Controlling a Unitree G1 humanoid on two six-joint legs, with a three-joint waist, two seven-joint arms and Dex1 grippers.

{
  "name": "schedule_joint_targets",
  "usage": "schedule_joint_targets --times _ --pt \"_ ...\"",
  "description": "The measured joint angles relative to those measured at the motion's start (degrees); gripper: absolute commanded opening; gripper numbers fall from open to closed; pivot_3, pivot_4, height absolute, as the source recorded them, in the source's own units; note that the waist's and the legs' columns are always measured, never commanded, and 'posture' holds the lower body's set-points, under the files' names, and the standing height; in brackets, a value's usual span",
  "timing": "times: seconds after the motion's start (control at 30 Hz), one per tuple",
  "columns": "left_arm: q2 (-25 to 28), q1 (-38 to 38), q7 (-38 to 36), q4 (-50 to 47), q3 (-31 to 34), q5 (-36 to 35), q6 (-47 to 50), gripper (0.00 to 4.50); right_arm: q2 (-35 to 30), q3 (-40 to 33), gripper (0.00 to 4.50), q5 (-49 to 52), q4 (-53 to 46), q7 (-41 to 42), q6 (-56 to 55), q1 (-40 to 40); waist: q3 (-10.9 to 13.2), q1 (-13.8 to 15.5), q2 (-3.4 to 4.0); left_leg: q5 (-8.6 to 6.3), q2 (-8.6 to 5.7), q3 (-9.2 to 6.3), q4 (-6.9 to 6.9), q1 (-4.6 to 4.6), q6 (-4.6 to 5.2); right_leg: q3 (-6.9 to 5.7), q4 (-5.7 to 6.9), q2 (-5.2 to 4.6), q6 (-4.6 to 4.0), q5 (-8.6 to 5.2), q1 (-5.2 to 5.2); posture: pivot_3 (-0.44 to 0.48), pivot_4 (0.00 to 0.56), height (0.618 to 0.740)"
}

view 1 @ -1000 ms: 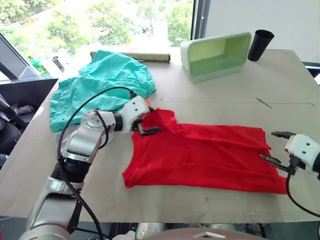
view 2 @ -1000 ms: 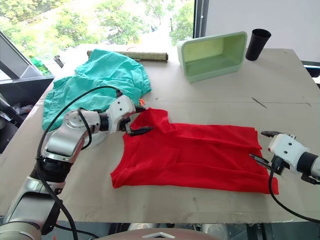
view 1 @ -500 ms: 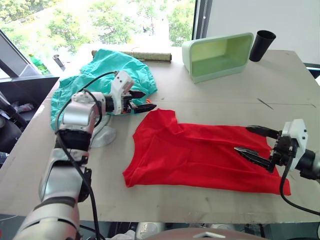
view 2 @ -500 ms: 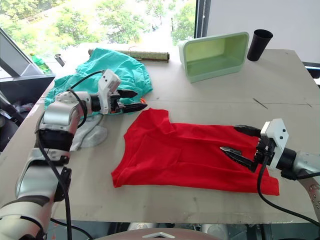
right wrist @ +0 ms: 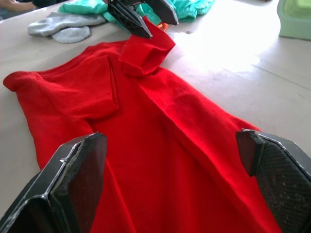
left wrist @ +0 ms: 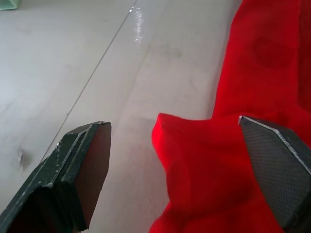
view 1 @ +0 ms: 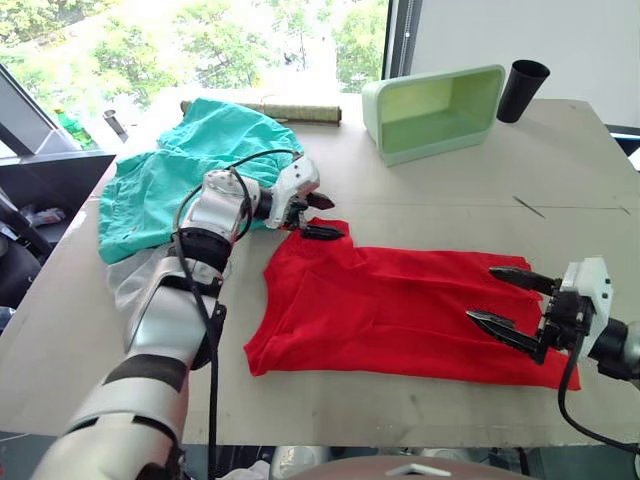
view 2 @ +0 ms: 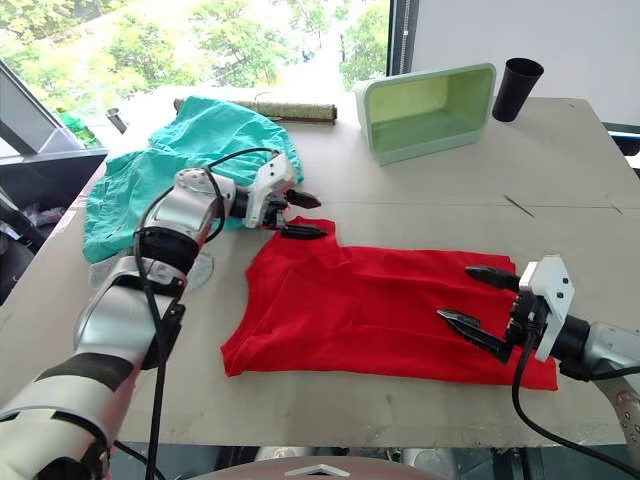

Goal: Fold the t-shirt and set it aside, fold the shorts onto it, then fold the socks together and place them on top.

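T-shirt: you had the t-shirt (view 1: 400, 315) flat mid-table, part-folded lengthwise.
Left gripper (view 1: 318, 217): wide open, empty, straddling its far corner to pinch it.
Right gripper (view 1: 508, 302): wide open, empty, over its opposite end.

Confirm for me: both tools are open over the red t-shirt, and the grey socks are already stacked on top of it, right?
Not quite. The socks lie on the bare table beside the teal shorts, not on the t-shirt; the right wrist view shows it. The left tool and right tool are open over the t-shirt.
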Motion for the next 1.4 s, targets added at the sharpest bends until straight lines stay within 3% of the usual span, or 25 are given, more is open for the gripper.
schedule_joint_targets --times 0.47,0.57,0.8,0.83,1.17,1.23,1.4 --pt "-4.44 -8.73 -1.92 13.84 -2.27 7.69 3.62 4.50 2.00 2.14 4.47 -2.63 -0.02 -1.54 -1.77 0.53 0.01 -0.05 -0.05 -0.01 0.00 0.00 0.03 -0.02 0.02 0.00 0.02 0.02 0.05 -0.03 -0.02 0.000 0.150 0.740" --pt "-4.83 -9.20 -3.08 15.18 -2.27 8.12 4.51 3.63 2.09 2.30 4.50 -3.22 -0.02 -1.67 -1.88 0.58 0.02 -0.01 -0.05 -0.01 0.01 -0.01 0.04 -0.02 0.01 0.00 0.03 0.02 0.04 -0.02 -0.03 0.000 0.150 0.740" --pt "-5.15 -10.39 -5.37 15.90 -2.09 8.93 4.99 0.25 2.10 2.30 4.50 -3.96 -0.05 -1.81 -2.05 1.10 0.02 -0.03 -0.06 -0.01 0.01 -0.01 0.04 -0.03 0.01 0.00 0.03 0.01 0.00 0.00 -0.03 0.000 0.150 0.740" --pt "-5.23 -10.50 -5.01 15.94 -1.72 8.89 4.98 0.05 2.10 2.30 4.50 -3.96 -0.08 -1.86 -2.05 1.12 0.02 -0.03 -0.06 -0.01 0.01 -0.01 0.04 -0.03 0.01 0.00 0.03 0.00 0.00 0.00 -0.03 0.000 0.150 0.740" --pt "-2.70 -10.46 -11.04 13.14 5.38 3.87 0.58 0.05 2.09 2.31 4.50 -3.84 -1.06 -2.79 -1.75 1.03 0.02 -0.09 -0.05 0.00 0.01 -0.01 0.04 -0.03 0.01 0.01 0.04 0.00 -0.02 0.01 -0.05 0.000 0.150 0.740" --pt "-1.00 -8.25 -13.52 8.22 7.44 -0.55 -0.89 0.05 2.03 2.30 4.50 -3.74 -1.06 -2.77 -1.60 1.11 0.01 -0.14 -0.04 0.00 0.02 -0.01 0.04 0.00 0.00 0.02 0.06 -0.02 -0.03 0.01 -0.04 0.000 0.150 0.740" --pt "7.99 6.51 -14.82 -12.18 1.53 -12.87 -5.39 0.05 1.55 2.13 4.50 -3.50 -0.93 -2.69 -1.32 0.92 -0.03 -0.91 0.02 0.01 0.03 -0.02 0.02 0.08 -0.02 0.04 0.11 -0.06 -0.07 0.02 0.01 0.000 0.150 0.740"
